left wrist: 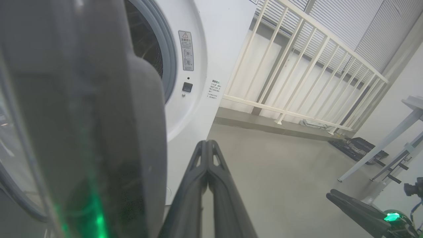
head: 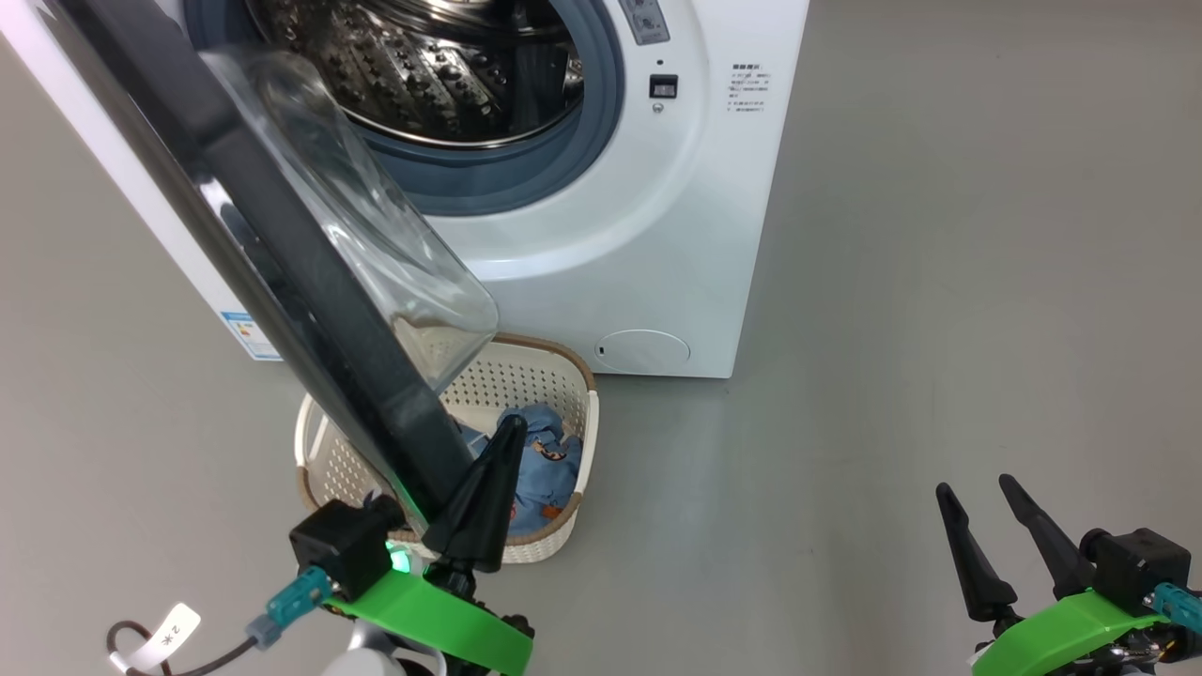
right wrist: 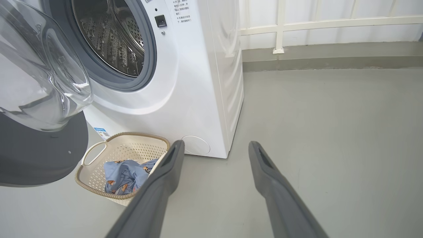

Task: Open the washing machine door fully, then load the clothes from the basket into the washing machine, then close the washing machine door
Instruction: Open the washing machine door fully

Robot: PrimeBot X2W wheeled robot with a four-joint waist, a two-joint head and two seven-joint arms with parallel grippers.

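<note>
While the washing machine door (head: 282, 282) hangs open above the basket (head: 535, 376) of clothes (head: 549, 460), your left gripper (head: 510, 427) sits closed beside its rim; your right gripper (head: 974, 485) gapes empty.

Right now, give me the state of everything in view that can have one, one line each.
Cream perforated plastic basket, on the floor, partly filled.
Light blue printed clothes, bunched in the basket.
Round black-rimmed glass washing machine door, open, swung out over the basket.
Big white front-loading washing machine, steel drum looks empty.
Left gripper, fingers shut, empty, beside the door's rim.
Right gripper, fingers spread, empty.
</note>
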